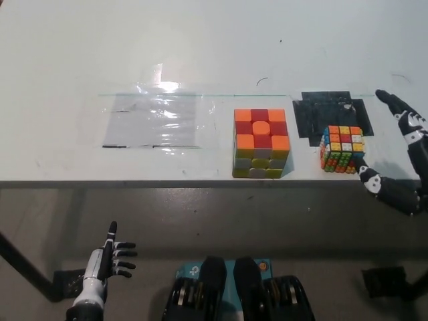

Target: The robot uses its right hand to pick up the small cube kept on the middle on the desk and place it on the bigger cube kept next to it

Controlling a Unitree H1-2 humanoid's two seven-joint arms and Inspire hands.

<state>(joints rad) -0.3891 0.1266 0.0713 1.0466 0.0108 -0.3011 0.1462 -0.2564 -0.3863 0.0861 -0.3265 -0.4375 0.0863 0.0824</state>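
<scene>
The right hand [400,157] was wide open just beside the small cube [342,149], holding nothing. A careless approach could push it off the desk [200,47] edge. The left hand [110,257] rested low, open.

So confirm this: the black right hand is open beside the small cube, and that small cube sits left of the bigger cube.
Not quite. In the head view the small cube sits to the right of the bigger cube, not left. The rest holds: the black right hand is open beside it, fingers apart.

My left hand [110,257] is white with black finger segments on a silvery wrist. My right hand [400,157] is black, with small white marks along its fingers.
</scene>
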